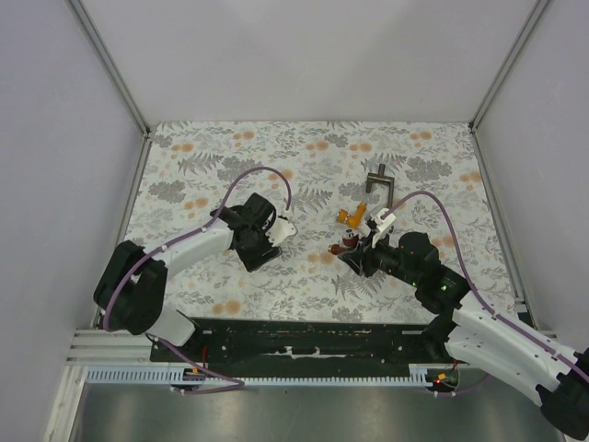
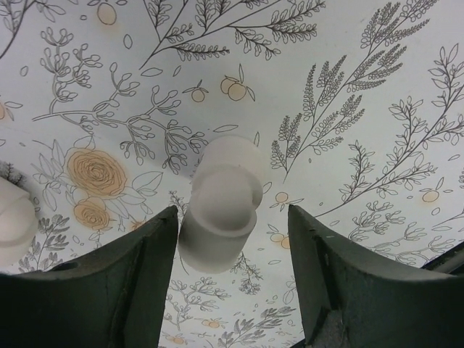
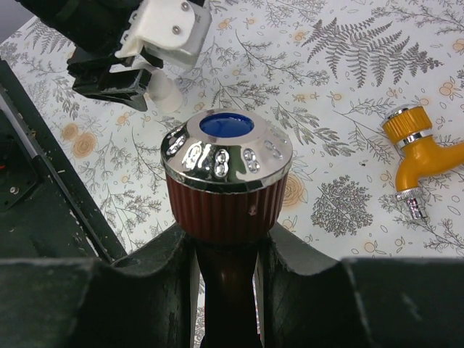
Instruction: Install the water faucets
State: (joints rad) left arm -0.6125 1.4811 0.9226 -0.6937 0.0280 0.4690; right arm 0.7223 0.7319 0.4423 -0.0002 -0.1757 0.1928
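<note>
faucet [image 3: 226, 181] gripped, elbow [image 2: 221, 217] to its left
right fingers [image 3: 156, 290] clamped on its stem below the knob; left fingers [image 2: 123, 290] apart, straddling the elbow.

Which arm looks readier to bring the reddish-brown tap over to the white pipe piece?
Right. The right gripper is shut on the reddish-brown faucet; the left gripper sits open around the white elbow fitting.

The top camera looked down from high up at the near side and saw the whole flowery table [image 1: 184, 175]. Each wrist camera sat very close — the left one faced down at a white pipe piece [image 2: 221, 210], the right one looked across the red-brown tap [image 3: 226, 196]. The orange tap [image 3: 424, 156] showed in the right and top views.
</note>
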